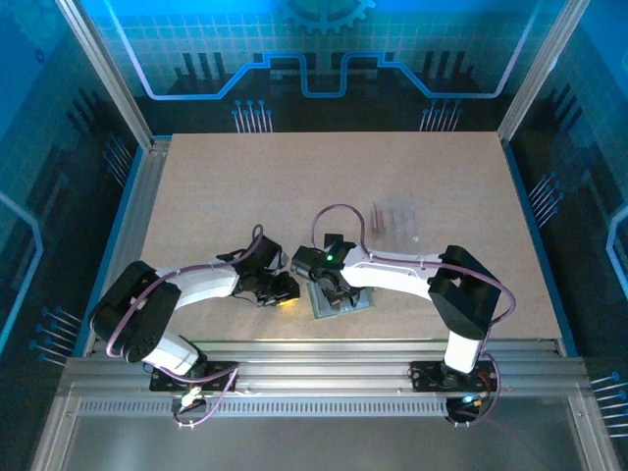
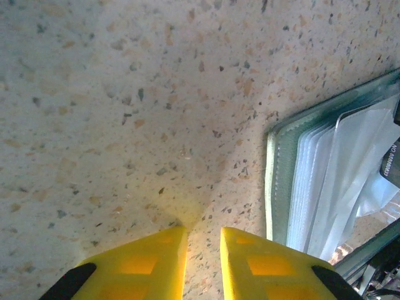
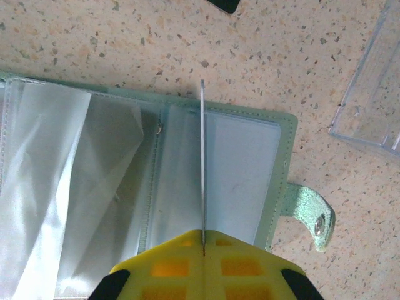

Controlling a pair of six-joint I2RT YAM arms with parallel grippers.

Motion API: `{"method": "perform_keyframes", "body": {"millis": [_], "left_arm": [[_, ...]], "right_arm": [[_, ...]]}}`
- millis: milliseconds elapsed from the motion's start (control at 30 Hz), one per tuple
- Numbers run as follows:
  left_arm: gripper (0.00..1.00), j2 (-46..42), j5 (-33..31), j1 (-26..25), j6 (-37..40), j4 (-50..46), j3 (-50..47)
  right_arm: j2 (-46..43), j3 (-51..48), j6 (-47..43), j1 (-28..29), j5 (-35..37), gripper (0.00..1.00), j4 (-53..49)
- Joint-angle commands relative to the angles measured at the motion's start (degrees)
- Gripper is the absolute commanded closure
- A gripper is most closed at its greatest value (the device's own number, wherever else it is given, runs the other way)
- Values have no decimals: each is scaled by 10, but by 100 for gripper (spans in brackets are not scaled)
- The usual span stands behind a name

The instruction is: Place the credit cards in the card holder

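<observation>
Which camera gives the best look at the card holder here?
The right wrist view: the card holder lies open, clear sleeves and snap tab showing. From above, the right arm covers most of it. The left wrist view catches one edge.

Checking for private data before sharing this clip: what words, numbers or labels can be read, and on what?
"NO" then a row of digits too blurred to read: on a dark item at the right edge of the left wrist view.
No text visible on the card holder or the card held edge-on in the right gripper.
</observation>
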Motion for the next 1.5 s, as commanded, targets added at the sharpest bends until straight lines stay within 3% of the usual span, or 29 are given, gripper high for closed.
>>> {"method": "perform_keyframes", "body": {"millis": [0, 300, 567, 1000, 1467], "left_arm": [[77, -21, -1, 5, 10, -40, 20], [78, -46, -13, 9, 6, -76, 65], [78, -80, -30, 48, -11, -78, 35], [78, -79, -21, 58, 7, -84, 43], [78, -69, -15, 72, 14, -87, 54]], "right_arm": [[26, 17, 28, 16, 8, 100, -33], [123, 99, 113, 68, 56, 100, -120], [188, 144, 167, 87, 41, 100, -150], [234, 177, 224, 93, 2, 100, -188], [231, 152, 238, 56, -26, 100, -174]]}}
